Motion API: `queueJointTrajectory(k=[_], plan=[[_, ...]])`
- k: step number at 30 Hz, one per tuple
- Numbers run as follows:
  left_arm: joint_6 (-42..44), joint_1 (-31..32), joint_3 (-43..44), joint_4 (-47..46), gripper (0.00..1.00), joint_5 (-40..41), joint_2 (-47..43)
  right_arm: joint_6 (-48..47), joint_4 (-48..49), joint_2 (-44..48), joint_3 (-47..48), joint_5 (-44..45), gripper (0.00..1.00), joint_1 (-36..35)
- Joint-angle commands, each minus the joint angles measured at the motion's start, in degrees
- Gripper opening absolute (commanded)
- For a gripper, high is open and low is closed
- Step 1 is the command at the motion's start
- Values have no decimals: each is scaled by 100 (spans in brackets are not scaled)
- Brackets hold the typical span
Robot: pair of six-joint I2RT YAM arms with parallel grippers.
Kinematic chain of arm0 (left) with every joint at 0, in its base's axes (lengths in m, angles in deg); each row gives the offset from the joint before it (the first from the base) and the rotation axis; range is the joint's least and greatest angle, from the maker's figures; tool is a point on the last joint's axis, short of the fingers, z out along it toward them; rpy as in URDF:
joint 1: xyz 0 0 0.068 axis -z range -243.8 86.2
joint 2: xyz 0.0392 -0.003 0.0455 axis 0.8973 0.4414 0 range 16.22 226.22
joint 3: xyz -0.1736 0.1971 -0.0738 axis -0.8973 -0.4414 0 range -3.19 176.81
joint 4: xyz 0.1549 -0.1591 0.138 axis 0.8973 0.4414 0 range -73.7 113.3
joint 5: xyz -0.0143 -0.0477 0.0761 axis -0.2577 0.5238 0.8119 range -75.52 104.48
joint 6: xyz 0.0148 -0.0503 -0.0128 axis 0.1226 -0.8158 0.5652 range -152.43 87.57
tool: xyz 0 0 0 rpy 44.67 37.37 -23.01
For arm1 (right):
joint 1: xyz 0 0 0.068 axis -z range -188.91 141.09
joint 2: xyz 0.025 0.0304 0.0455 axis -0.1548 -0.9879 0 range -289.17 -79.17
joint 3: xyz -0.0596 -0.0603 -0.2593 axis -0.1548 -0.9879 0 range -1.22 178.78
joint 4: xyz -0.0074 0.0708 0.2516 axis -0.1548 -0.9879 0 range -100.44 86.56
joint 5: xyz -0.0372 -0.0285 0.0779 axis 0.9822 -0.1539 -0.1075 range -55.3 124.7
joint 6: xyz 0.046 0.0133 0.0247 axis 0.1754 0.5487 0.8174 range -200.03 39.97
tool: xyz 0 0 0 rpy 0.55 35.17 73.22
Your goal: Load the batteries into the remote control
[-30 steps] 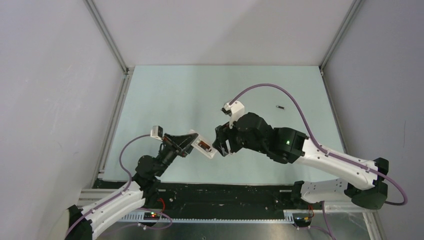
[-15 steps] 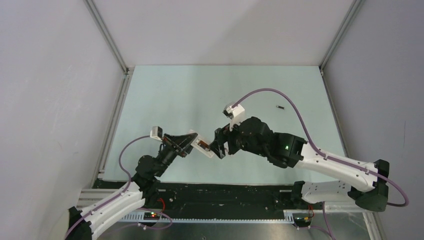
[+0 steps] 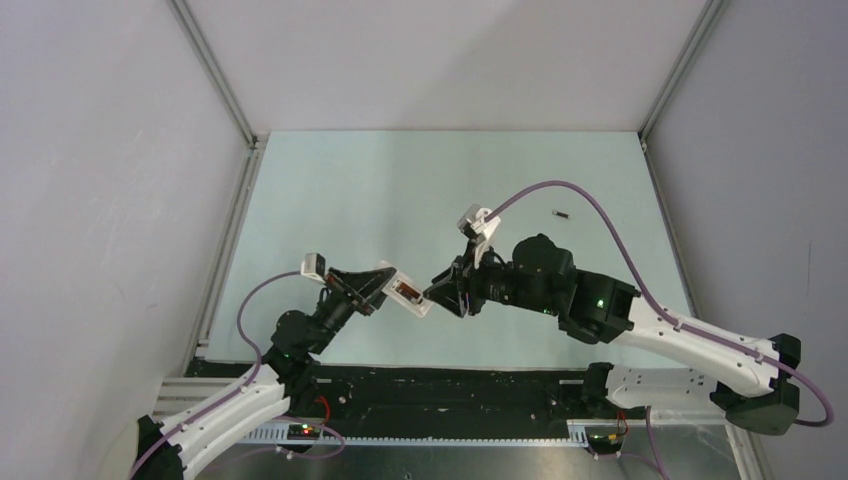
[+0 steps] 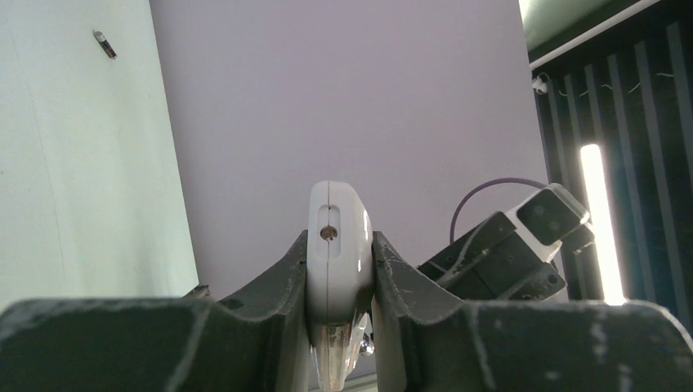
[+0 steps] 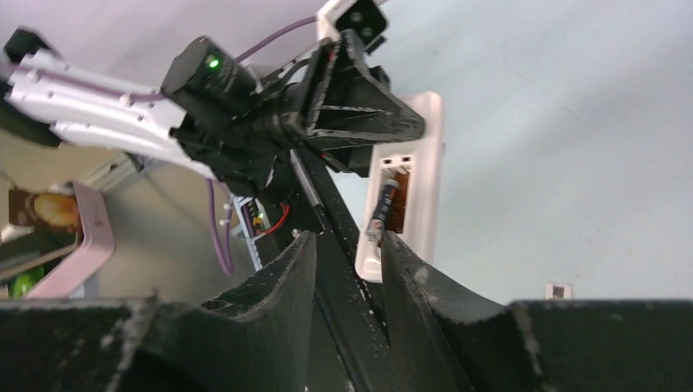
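The left gripper (image 3: 388, 283) is closed tight on the remote control (image 3: 410, 297) and holds it up in the air above the near part of the table (image 3: 350, 190). From the left wrist camera you see the end of the remote control squeezed between the two dark fingers (image 4: 286, 278), one on each side. The remote control sticks out toward the right gripper (image 3: 438, 293), which is right next to its free end.

The back of the remote control faces the right wrist camera, and the hollow in the back is open. One battery (image 5: 384, 204) sits in that hollow. It is thin and dark with a shiny end at the bottom. It looks a bit tilted, not flat in its place.

The right gripper has its two fingers (image 5: 278, 278) a little apart, with a gap between them and nothing in the gap. The tip of one finger is just beside the low end of the battery, but I cannot tell if it touches.

The other battery (image 3: 562, 213) lies on the table, far back on the right side, well apart from both arms. A small pale thing (image 5: 557, 291) lies on the table too, low in the right wrist view, and it is too small to tell what it is
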Motion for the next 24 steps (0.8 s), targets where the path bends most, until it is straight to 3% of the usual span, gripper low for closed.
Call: queueJointTrajectory(k=[1,5,10,24], plan=[[204,-17,-407,-115,0,-212,50,-696,341,41,17,-1194,38,113],[250,-24,-332,-112,0,-290,134,-790,466,-126,21,-1701,34,254],[269,-17,-335,-103,0,-298,119,-655,611,-269,20,-1668,24,376],[361,-25,-259,-90,0,-359,223,-843,281,-547,15,-1789,18,360]])
